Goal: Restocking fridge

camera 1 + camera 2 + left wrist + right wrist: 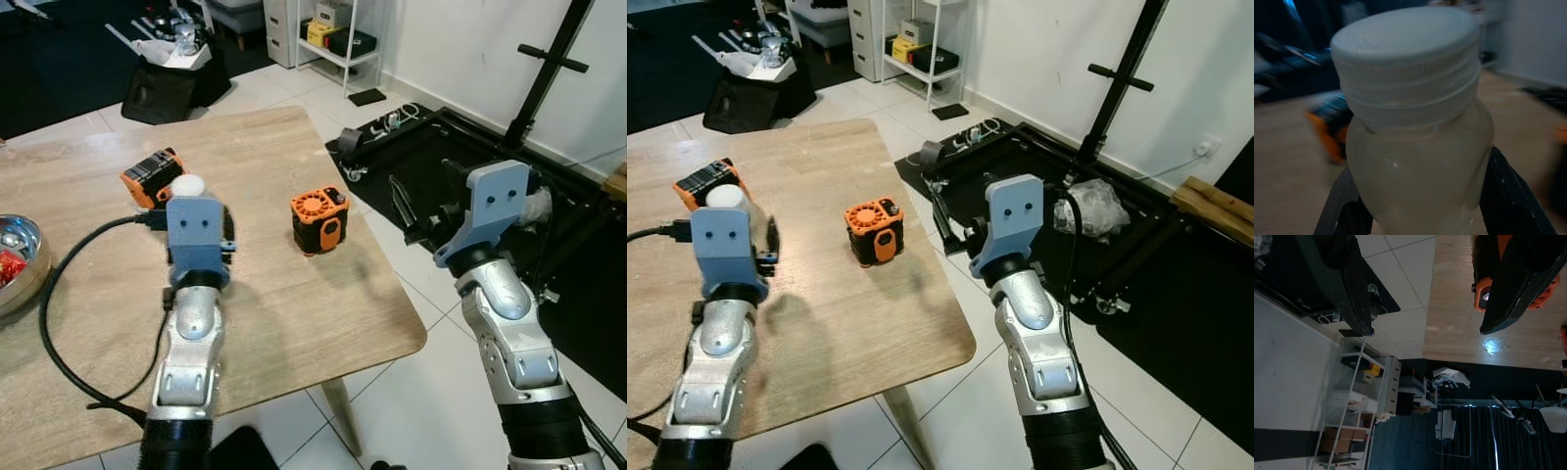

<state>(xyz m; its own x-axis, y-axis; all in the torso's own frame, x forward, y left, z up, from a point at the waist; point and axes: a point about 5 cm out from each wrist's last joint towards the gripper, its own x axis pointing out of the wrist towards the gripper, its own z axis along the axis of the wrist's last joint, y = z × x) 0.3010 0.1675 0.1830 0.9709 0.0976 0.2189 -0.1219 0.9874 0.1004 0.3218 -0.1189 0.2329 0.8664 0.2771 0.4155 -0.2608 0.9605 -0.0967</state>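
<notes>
A small clear bottle (1415, 161) of pale liquid with a white screw cap (1405, 54) sits upright between my left gripper's (1422, 215) two black fingers, which are shut on its body. From the head, the white cap (186, 185) peeks over the blue wrist mount, above the wooden table (274, 313). My right gripper (1427, 330) hovers off the table's right edge over the tiled floor. Its fingers (1352, 289) are spread wide with nothing between them.
An orange-and-black cube device (319, 221) stands mid-table and a second orange device (152, 176) lies behind the bottle. A black cable (59, 304) loops at the left near a metal bowl (15, 257). A black floor rig (549, 108), a dark bag (162, 88) and a white shelf (338, 34) surround the table.
</notes>
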